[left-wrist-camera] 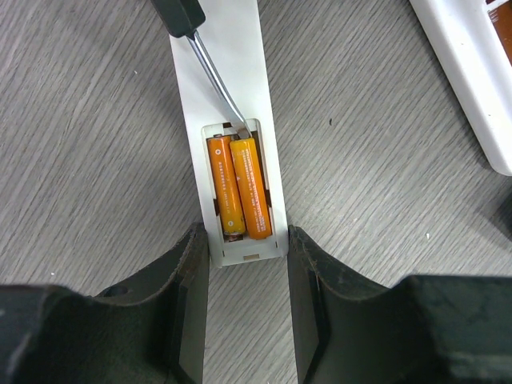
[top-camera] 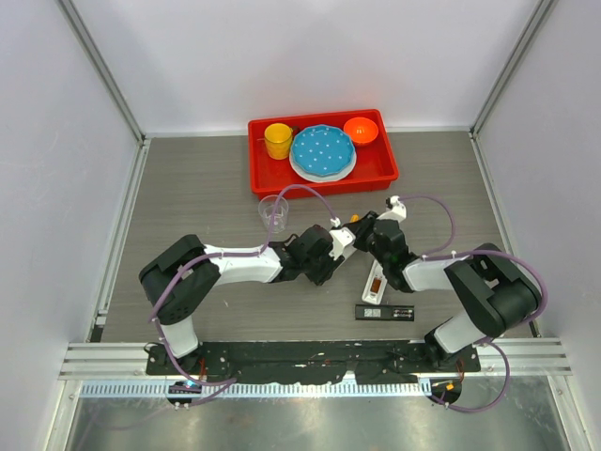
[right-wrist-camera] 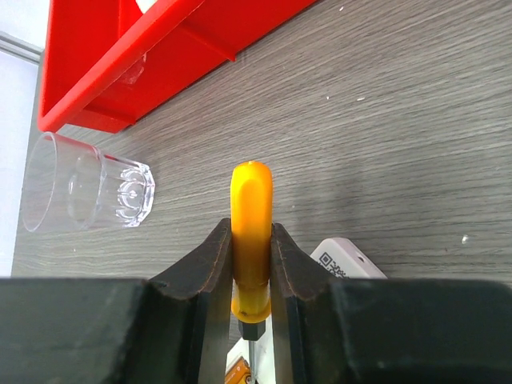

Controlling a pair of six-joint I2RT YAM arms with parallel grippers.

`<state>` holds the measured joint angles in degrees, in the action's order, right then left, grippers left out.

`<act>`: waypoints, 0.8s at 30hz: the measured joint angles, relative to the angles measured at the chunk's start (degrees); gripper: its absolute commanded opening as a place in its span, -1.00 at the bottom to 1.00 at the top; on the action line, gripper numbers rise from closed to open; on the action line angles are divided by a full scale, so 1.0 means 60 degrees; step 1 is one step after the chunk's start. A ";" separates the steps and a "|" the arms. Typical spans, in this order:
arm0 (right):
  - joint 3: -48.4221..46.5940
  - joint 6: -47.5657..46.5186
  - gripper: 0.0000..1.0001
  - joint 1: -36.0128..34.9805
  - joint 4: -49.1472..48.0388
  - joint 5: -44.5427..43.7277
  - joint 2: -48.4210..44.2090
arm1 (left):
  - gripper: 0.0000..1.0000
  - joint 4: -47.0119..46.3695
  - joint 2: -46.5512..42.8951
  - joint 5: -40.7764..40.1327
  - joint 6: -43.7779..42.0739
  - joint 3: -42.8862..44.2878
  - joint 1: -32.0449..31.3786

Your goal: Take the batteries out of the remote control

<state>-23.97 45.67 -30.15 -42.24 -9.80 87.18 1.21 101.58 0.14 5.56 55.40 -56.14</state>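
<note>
The unloading has barely begun. The remote control (left-wrist-camera: 240,104) lies back-up on the worktop (left-wrist-camera: 96,160) with its cover off and its compartment open. Both orange batteries (left-wrist-camera: 252,188) sit side by side in that bay, so neither is out yet. What looks like a second white remote (top-camera: 375,282) lies near the right arm with something orange in its open back. Beside it is a black strip (top-camera: 385,311) that I cannot identify. From this, prying out and lifting away every cell remains to be done.

The left claw (left-wrist-camera: 247,264) is partly closed. Its two fingers press against the long edges of the remote control's near end, just below the battery bay, pinning it in place.

The right claw (right-wrist-camera: 250,240) is closed tight on the orange handle of a screwdriver (right-wrist-camera: 251,192). The metal blade reaches down to the far end of the right-hand battery, at the compartment's top wall, and appears to touch it. The likely next step is levering that cell upward.
</note>
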 measured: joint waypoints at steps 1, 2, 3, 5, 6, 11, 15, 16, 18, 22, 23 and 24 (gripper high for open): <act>0.0022 0.0055 -0.98 -0.0004 -0.0047 0.0022 0.0011 | -1.00 0.0015 0.0000 0.0000 -0.0004 0.0000 0.0000; 0.0051 0.0142 -0.98 -0.0004 -0.0106 0.0055 0.0015 | -1.00 0.0029 0.0000 0.0000 -0.0004 0.0000 0.0000; 0.0073 0.0219 -0.98 -0.0007 -0.0146 0.0069 0.0015 | -1.00 0.0040 0.0000 0.0000 0.0000 0.0000 0.0000; 0.0127 0.0350 -0.98 -0.0036 -0.0259 0.0069 0.0011 | -1.00 0.0069 0.0000 0.0000 -0.0004 0.0000 0.0000; 0.0186 0.0441 -0.98 -0.0044 -0.0353 0.0058 0.0004 | -1.00 0.0087 0.0000 0.0000 -0.0004 0.0000 0.0000; 0.0532 0.0885 -0.98 -0.0138 -0.0576 -0.0146 -0.0310 | -1.00 0.0149 -0.0004 0.0000 -0.0007 0.0000 0.0000; 0.0645 0.1064 -0.98 -0.0375 -0.0528 -0.0295 -0.0732 | -1.00 0.0259 -0.0033 0.0000 -0.0004 0.0000 0.0000; 0.0659 0.1093 -0.98 -0.0448 -0.0514 -0.0328 -0.0801 | -1.00 0.0328 -0.0058 0.0004 -0.0007 0.0000 0.0000; 0.0667 0.1435 -0.98 -0.0732 -0.0433 -0.0058 -0.0914 | -1.00 0.0262 -0.0051 0.0000 0.0022 -0.0007 0.0000; 0.0754 0.1654 -0.98 -0.1104 0.0000 0.0284 -0.0991 | -1.00 0.0229 -0.0062 0.0058 0.0018 -0.0007 0.0004; 0.0761 0.1668 -0.98 -0.1158 0.0142 0.0390 -0.1024 | -1.00 0.0219 -0.0062 0.0058 0.0018 -0.0007 0.0004; 0.0772 0.1672 -0.98 -0.1191 0.0229 0.0441 -0.1053 | -1.00 0.0219 -0.0062 0.0055 0.0018 -0.0007 0.0004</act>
<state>-19.33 55.70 -37.30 -40.86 -7.16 80.86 2.52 101.21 0.47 5.67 55.35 -56.12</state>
